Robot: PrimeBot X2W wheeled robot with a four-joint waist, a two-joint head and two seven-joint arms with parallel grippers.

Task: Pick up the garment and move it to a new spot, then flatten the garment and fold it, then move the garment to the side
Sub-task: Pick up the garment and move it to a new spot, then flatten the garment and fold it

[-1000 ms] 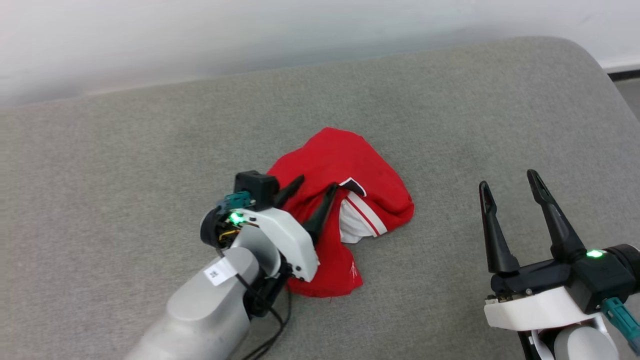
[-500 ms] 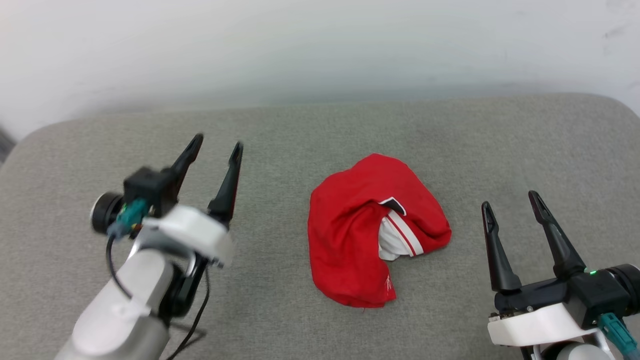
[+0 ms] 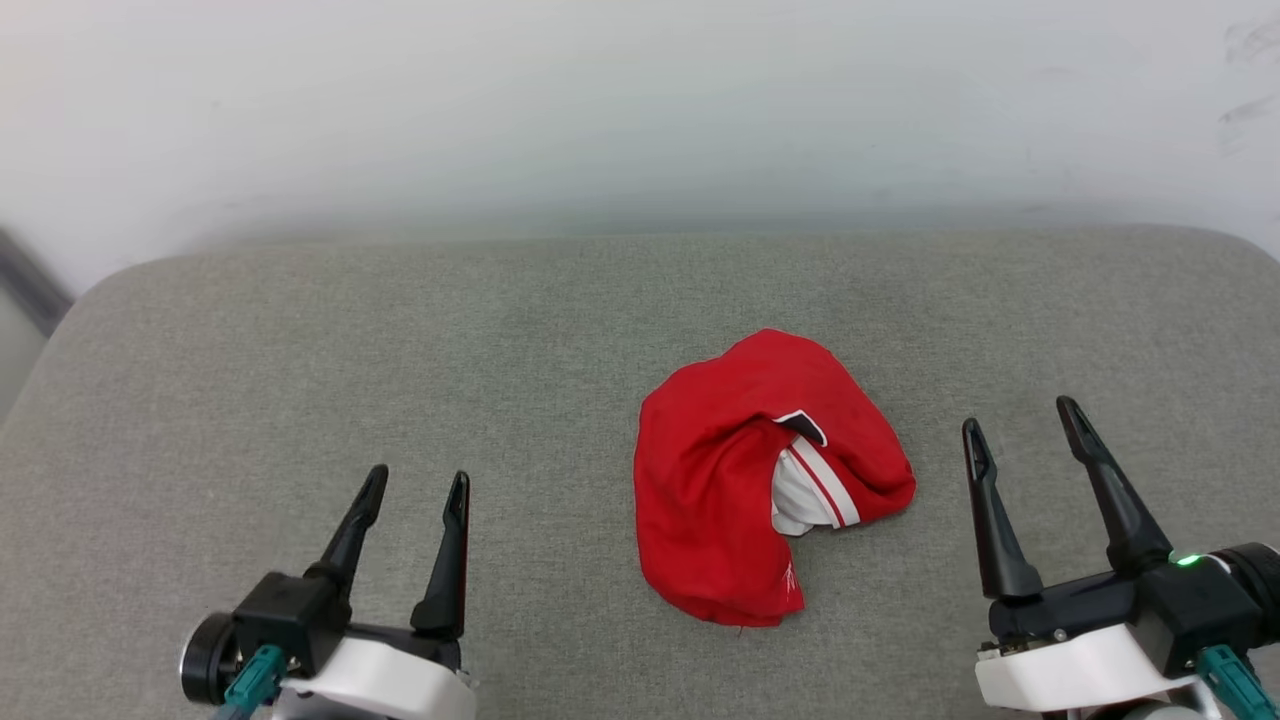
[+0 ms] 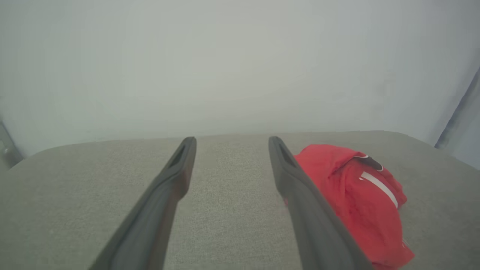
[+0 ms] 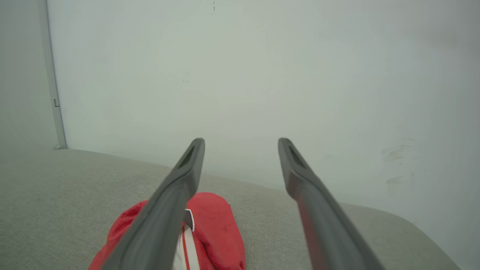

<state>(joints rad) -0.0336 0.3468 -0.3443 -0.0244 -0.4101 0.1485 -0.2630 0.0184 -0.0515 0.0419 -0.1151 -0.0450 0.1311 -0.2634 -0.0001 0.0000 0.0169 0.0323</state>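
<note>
Backed by a white wall [image 3: 600, 100], a grey cushion [image 3: 400, 350] bears the crumpled red garment [image 3: 740, 500] — white sleeve, striped trim showing — lying apart between left gripper [image 3: 418, 482] and right gripper [image 3: 1018, 412], both spread wide.

L gripper [image 3: 419, 475] sits low at my 7 o'clock in head cam, jaws spread wide w/ nothing btwn them, tips toward 12, leaning a touch to 1. White wrist shell [image 3: 385, 685] under it, teal connector [image 3: 250, 678] on its 9 o'clock side. R gripper [image 3: 1016, 414] at 4 o'clock, jaws likewise wide apart and empty, tips tilted slightly to 11. Green light [image 3: 1187, 561] lit on R wrist. In each wrist cam, own jaws rise from 6 o'clock, well apart, gripping nothing.
</note>
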